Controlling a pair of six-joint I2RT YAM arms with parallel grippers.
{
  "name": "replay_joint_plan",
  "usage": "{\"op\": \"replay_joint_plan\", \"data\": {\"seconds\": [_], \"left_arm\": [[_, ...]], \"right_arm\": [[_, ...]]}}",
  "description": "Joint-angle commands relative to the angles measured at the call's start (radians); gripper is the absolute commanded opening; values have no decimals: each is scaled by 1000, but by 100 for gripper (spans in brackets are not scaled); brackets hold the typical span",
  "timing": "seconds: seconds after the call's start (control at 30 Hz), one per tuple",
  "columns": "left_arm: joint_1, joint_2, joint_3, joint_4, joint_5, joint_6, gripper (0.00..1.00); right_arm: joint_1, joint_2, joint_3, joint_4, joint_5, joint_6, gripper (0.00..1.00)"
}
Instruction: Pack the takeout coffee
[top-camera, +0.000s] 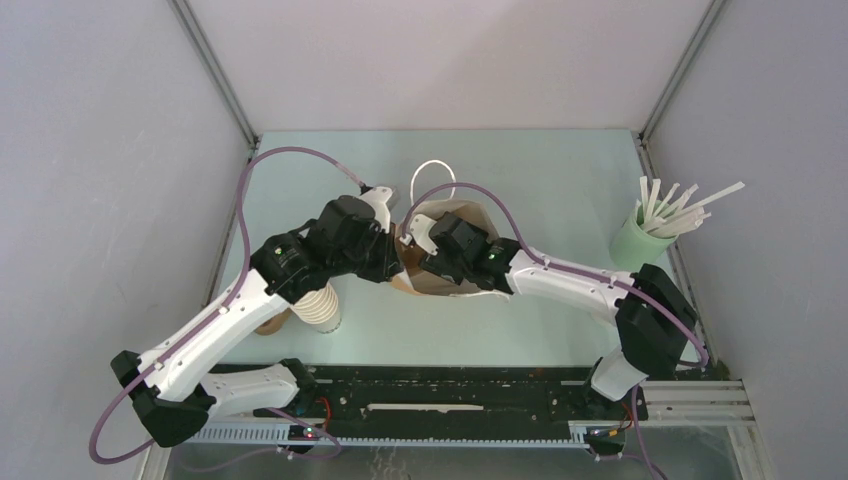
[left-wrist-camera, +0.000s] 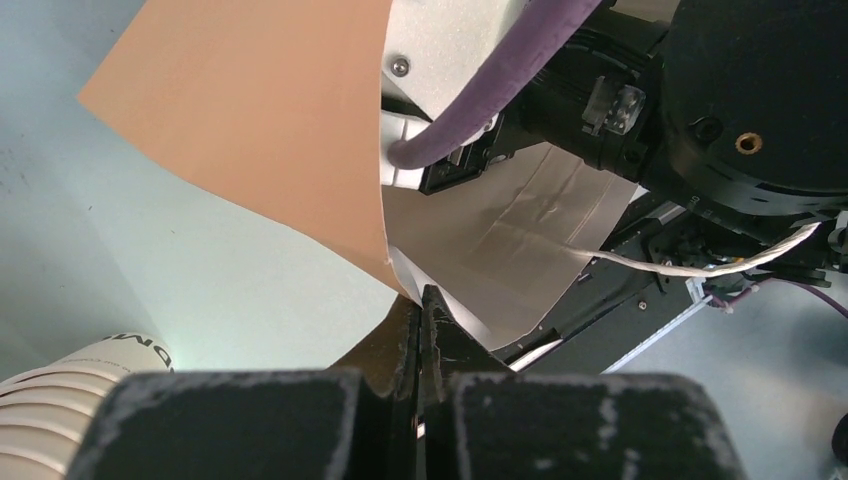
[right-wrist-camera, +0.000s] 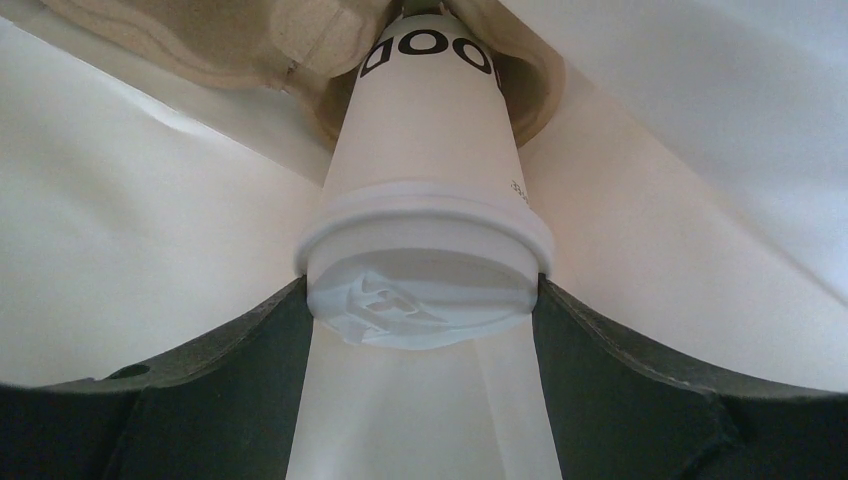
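Inside bag (right-wrist-camera: 150, 250), my right gripper (right-wrist-camera: 425, 300) clasps takeout coffee (right-wrist-camera: 430, 150) wide at lid (right-wrist-camera: 420, 235); left gripper (left-wrist-camera: 420, 335) pinches rim (left-wrist-camera: 388, 265) to hold mouth open.

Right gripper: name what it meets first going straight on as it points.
The right gripper clamps the lidded takeout coffee; pushed on, the cup's base meets the tan pulp carrier, seemingly touching it now.

Robot lab cell: blank white walls (top-camera: 450, 60), aluminium posts (top-camera: 212, 70), pale-green table (top-camera: 560, 190).
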Motion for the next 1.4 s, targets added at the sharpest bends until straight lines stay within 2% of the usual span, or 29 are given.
{"op": "replay_joint_plan", "data": {"seconds": [0.0,0.17,0.23,0.33,0.4,0.43,0.8,1.1,1.37], "left_arm": [[7,-22,-18,-9,36,-9,0],[12,-17,-15,-11,37,-10,0],[17,-18,-15,-13,35,-10,0],[29,-21,-20,-15,36,-11,0],[36,-26,-28,-14,38,-15,0],[39,-30,-31,-14,39,-15,0],[62,-30,-40,-10,58,-15,0],[74,-1,-7,-31,79,-10,0],[76,71,99,-122,95,-57,0]], "right_arm": [[-9,43,41,-54,-15,-39,51],[-10,41,107,-95,-4,-11,60],[-6,22,113,-116,15,3,67],[2,-17,114,-147,32,30,79],[5,-45,113,-170,18,51,98],[8,-57,113,-182,7,59,99],[92,-182,132,-304,-2,108,100],[175,-293,217,-482,21,262,100],[268,-426,329,-522,53,402,100]]}}
